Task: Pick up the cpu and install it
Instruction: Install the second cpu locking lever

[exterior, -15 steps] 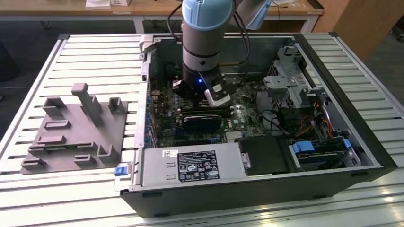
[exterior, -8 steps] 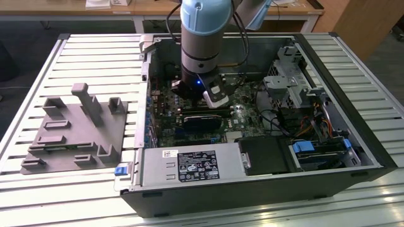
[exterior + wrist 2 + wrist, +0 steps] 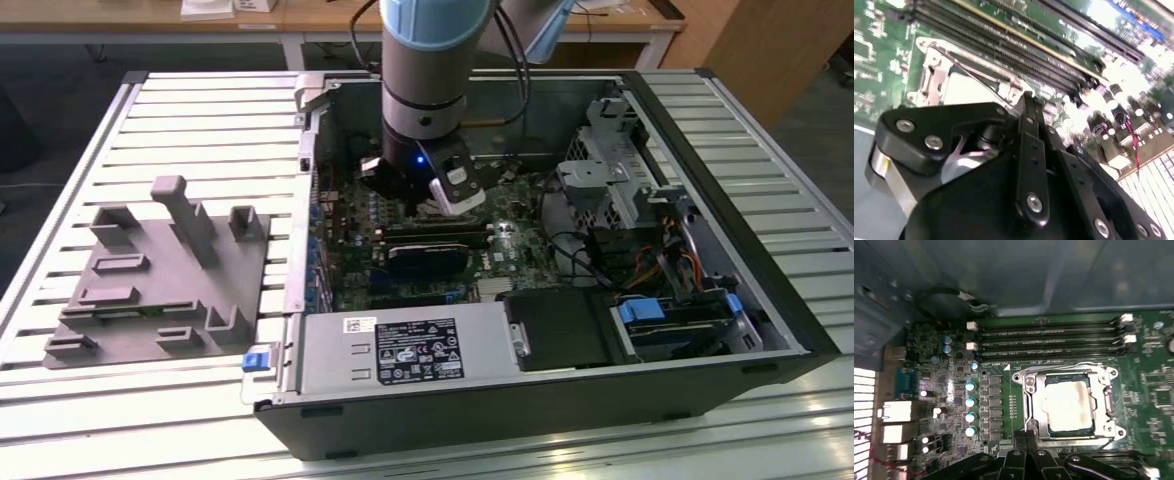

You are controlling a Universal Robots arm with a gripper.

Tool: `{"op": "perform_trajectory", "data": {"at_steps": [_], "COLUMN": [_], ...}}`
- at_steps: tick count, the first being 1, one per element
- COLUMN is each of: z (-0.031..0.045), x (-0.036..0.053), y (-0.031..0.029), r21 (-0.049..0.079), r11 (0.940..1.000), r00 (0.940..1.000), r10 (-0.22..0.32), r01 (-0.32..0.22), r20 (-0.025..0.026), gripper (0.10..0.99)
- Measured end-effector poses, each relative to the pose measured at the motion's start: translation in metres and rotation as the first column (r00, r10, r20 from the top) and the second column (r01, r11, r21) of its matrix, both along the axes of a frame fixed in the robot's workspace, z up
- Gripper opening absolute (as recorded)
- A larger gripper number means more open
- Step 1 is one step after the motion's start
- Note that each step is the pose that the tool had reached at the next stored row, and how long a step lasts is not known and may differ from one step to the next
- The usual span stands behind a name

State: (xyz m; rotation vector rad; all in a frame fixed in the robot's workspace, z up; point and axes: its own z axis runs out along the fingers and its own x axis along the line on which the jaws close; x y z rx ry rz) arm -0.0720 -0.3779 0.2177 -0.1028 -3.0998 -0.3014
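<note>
Cpu (image 3: 1068, 405) already sits in socket (image 3: 1030, 405); install step abt done. Gripper (image 3: 1026, 436) fingers pinched together, empty, just beside frame. Next needs clean lift-off, I'd judge.

The cpu (image 3: 1068, 407) sits in its socket (image 3: 1029, 412) — memory slots (image 3: 1051, 337) alongside, tool (image 3: 1026, 437) just beside it.
</note>
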Motion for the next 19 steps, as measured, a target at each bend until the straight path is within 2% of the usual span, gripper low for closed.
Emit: {"op": "perform_trajectory", "data": {"at_steps": [7,14,19], "z": [0.0121,0.0128,0.0131], "x": [0.002,0.0165,0.0206], "y": [0.0,0.0001,0.0002], "r21": [0.0,0.0,0.001], "r11": [1.0,1.0,1.0], "r00": [1.0,1.0,1.0], "r10": [0.0,0.0,0.0], "r01": [0.0,0.0,0.0], "r20": [-0.0001,-0.0001,-0.0001], "gripper": [0.106,0.106,0.106]}}
